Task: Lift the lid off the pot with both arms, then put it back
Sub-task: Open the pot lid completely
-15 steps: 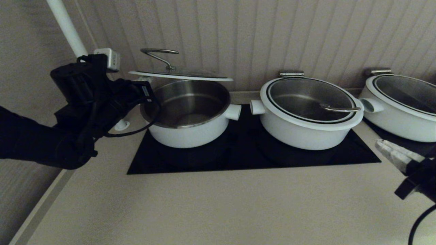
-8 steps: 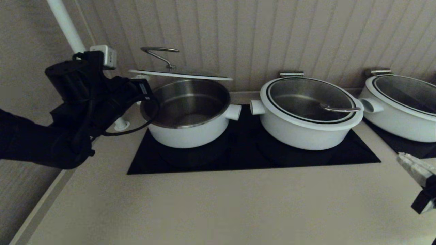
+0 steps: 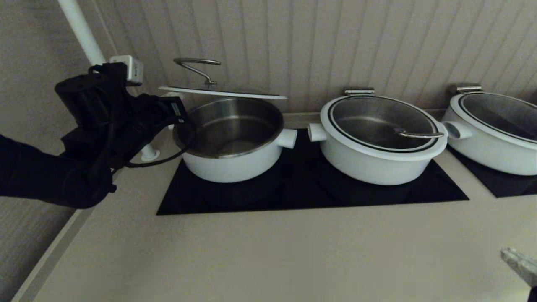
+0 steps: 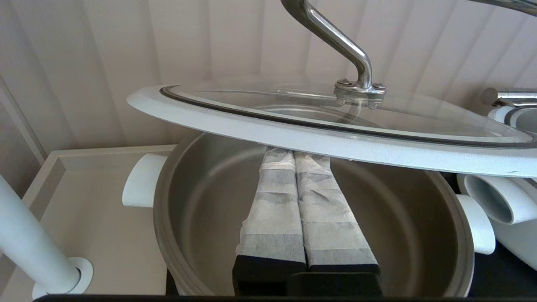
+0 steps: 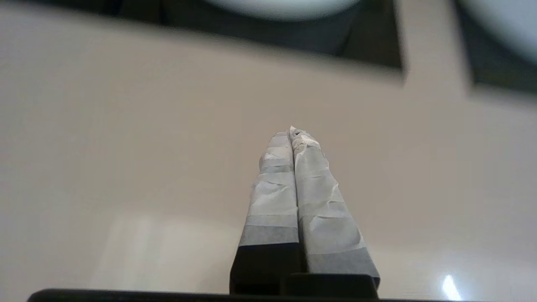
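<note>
The lid (image 3: 222, 91) is raised nearly level above the open pot (image 3: 233, 163), its steel loop handle (image 3: 196, 63) near its left edge. My left gripper (image 4: 293, 154) is shut with nothing between its fingers; the fingers reach over the pot's rim (image 4: 161, 218) and their tips lie against the underside of the lid's white rim (image 4: 260, 130), which hides their very ends. In the head view the left arm (image 3: 105, 121) stands at the pot's left. My right gripper (image 3: 518, 260) is shut and empty, low over the counter at the far right, also in its wrist view (image 5: 292, 132).
A second white pot (image 3: 379, 138) with its lid on stands right of the open pot on the black cooktop (image 3: 293, 197). A third pot (image 3: 495, 130) is at the far right. A white pipe (image 3: 82, 33) stands behind the left arm. The panelled wall is close behind.
The right gripper has drawn back down and to the right, nearly out of the head view. The left arm and the lid rose slightly, then held.
</note>
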### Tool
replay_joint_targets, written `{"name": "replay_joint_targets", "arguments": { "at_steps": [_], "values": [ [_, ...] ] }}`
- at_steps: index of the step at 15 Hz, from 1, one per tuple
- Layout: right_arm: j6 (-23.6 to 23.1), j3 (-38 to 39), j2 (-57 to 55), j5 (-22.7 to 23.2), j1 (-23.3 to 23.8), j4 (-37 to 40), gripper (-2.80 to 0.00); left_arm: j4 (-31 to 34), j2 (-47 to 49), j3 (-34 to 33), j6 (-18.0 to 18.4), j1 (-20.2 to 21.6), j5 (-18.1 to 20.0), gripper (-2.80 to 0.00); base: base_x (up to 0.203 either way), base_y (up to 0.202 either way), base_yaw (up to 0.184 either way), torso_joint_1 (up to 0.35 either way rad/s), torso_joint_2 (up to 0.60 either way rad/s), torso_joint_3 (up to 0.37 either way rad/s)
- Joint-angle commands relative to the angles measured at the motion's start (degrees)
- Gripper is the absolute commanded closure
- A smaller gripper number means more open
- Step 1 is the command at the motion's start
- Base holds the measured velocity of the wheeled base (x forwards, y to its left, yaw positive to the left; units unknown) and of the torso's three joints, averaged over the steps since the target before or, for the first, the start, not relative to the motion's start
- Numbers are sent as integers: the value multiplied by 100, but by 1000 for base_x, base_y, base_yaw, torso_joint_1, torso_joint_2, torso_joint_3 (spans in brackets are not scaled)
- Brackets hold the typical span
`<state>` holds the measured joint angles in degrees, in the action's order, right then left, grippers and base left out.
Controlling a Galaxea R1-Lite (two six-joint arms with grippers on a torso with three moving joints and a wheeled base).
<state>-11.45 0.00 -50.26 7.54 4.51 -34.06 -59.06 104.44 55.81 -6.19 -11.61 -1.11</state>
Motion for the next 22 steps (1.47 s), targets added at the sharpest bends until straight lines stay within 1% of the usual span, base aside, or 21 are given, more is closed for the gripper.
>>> {"name": "replay_joint_targets", "arguments": {
  "at_steps": [1, 2, 3, 4, 5, 11, 12, 20, 21, 22],
  "values": [
    [23, 0, 1394, 4, -2, 1370, 0, -35, 7, -9, -5, 0, -3, 0, 0, 0, 0, 0, 0, 0],
    [40, -22, 1950, -28, -11, 1990, 0, -35, 7, -9, -5, -5, -3, 0, 0, 0, 0, 0, 0, 0],
    [61, -64, 2451, -147, -20, 2792, 0, -35, -1, -33, -5, 0, -3, 0, 0, 0, 0, 0, 0, 0],
    [79, -80, 2790, -295, -29, 3357, 0, -35, -2, -44, -5, 0, -3, 0, 0, 0, 0, 0, 0, 0],
    [92, -91, 2939, -403, -35, 3644, 0, -35, -8, -44, -5, -4, -3, 0, 0, 0, 0, 0, 0, 0],
    [138, -88, 3357, -446, -41, 3696, 0, -35, -55, -35, -5, 0, -4, 0, 0, 0, 0, 0, 0, 0],
    [136, -88, 3426, -446, -40, 3696, 0, -35, -72, -36, -6, 0, -57, 0, 0, 0, 0, 0, 0, 0],
    [143, -80, 3505, -446, -47, 3674, 0, -28, -21, 61, -5, 0, -91, 0, 0, 0, 0, 0, 0, 0],
    [134, -50, 3509, -446, -63, 3552, 0, -26, -15, 71, -5, 0, -91, 0, 0, 0, 0, 0, 0, 0],
    [134, -21, 3519, -446, -207, 3468, 0, -26, 14, 86, 4, 0, -91, 0, 0, 0, 0, 0, 0, 0]
  ]
}}
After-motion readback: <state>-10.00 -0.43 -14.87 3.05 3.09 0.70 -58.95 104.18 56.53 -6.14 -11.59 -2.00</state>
